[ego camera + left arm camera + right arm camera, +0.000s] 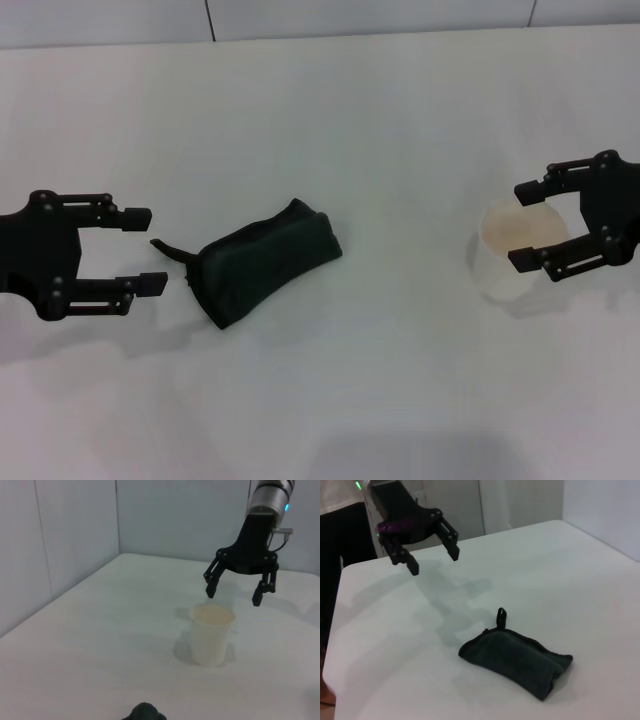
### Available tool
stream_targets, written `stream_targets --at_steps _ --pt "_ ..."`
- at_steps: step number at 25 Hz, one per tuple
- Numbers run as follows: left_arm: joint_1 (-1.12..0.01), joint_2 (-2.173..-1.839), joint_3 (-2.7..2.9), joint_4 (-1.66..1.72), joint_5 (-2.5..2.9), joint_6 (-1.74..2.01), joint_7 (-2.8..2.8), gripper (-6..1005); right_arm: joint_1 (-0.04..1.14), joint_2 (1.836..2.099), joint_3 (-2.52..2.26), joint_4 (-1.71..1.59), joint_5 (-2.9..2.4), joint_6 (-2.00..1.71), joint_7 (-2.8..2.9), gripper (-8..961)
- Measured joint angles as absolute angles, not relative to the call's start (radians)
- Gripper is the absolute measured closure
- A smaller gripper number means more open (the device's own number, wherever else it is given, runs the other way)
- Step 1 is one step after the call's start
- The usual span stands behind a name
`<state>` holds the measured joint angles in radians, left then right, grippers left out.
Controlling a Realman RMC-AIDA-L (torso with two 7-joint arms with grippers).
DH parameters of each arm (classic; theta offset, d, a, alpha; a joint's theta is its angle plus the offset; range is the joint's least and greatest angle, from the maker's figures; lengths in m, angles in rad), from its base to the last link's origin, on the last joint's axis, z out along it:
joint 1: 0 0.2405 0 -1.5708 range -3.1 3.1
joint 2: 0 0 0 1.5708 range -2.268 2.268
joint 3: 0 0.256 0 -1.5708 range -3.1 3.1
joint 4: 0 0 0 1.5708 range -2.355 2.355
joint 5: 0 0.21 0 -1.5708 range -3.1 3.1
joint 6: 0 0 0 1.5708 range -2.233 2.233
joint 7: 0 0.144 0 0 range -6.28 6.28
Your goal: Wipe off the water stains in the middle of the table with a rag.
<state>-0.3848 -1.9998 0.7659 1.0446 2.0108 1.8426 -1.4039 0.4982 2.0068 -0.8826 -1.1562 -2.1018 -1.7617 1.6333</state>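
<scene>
The dark green-black rag (265,262) lies bunched on the white table (350,120), left of the middle, with a small loop at its left end. It also shows in the right wrist view (517,662), and its edge shows in the left wrist view (145,712). My left gripper (150,250) is open and empty just left of the rag, raised above the table in the right wrist view (434,561). My right gripper (522,226) is open and hovers above a white paper cup (520,250), as the left wrist view (233,596) shows. No water stain is visible.
The paper cup (212,635) stands upright at the right side of the table, below the right gripper. Grey walls (75,545) border the table's far edge and side.
</scene>
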Motion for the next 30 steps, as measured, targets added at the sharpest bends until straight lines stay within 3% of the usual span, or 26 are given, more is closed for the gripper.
stream_targets --at_steps 13,30 --pt "-0.361 -1.987 0.764 1.036 1.969 1.881 -1.332 287 0.498 2.006 -0.884 -1.161 -2.102 -1.763 1.655 111" --pt "-0.357 -1.994 0.764 1.041 1.968 1.879 -1.327 287 0.492 2.006 -0.880 -1.170 -2.101 -1.749 1.651 111"
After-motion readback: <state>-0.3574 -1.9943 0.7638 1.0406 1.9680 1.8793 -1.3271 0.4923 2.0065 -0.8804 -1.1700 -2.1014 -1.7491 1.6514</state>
